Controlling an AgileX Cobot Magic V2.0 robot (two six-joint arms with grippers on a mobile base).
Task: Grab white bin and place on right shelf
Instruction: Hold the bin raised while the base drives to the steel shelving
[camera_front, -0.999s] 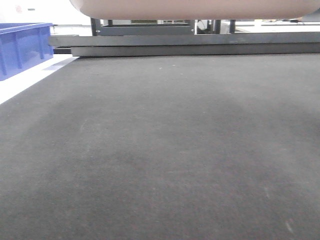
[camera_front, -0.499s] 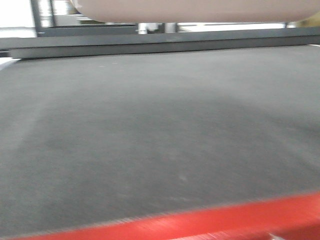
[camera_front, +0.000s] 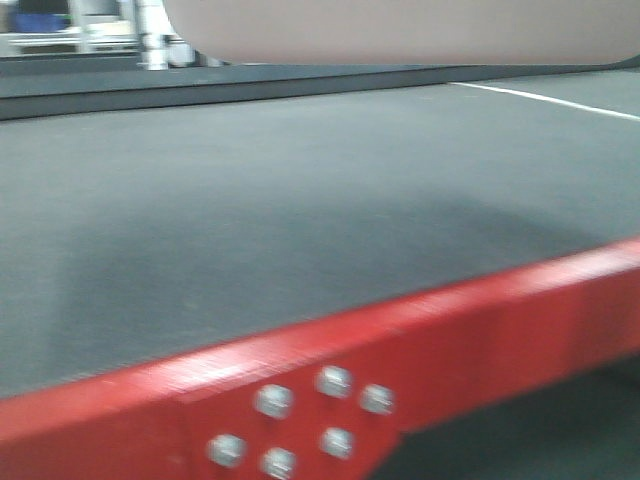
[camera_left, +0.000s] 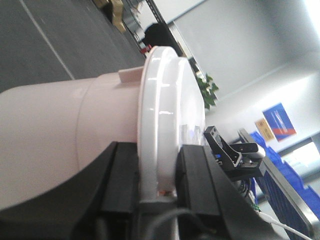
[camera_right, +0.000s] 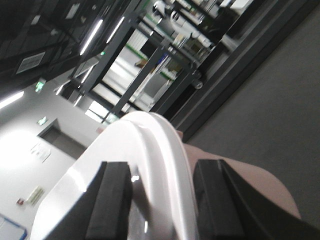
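Left end effector (camera_left: 157, 167) clamped on the rim of the white bin (camera_left: 50, 140): one black pad (camera_left: 120, 170) on the tub side of the lip, the other on the glossy white lid (camera_left: 170, 100), rim pinched between them. Right end effector (camera_right: 162, 197) likewise closed on the bin's edge, dark pads (camera_right: 112, 200) flanking the white lid rim, with the pinkish tub wall showing below to the right. Bin is held between the two arms, clear of the surface. Front view catches only its pale pinkish underside (camera_front: 400, 30) across the top edge of frame, hanging above the dark matted surface (camera_front: 300, 180) with a gap between them. Front view is blurred. Near edge of the surface is a red frame (camera_front: 480, 320) running at a slant, with a cluster of six round silver bolts (camera_front: 300, 420) on a red plate at lower centre. Thin white line (camera_front: 540, 97) at the far right of the mat. Left wrist view: stacked blue bins (camera_left: 280, 185) at right, green plant (camera_left: 207, 92) and a blue sign (camera_left: 280, 120) on the pale wall behind. Right wrist view: dark racking (camera_right: 145, 65) and ceiling strip lights beyond the bin, dark mat at right.
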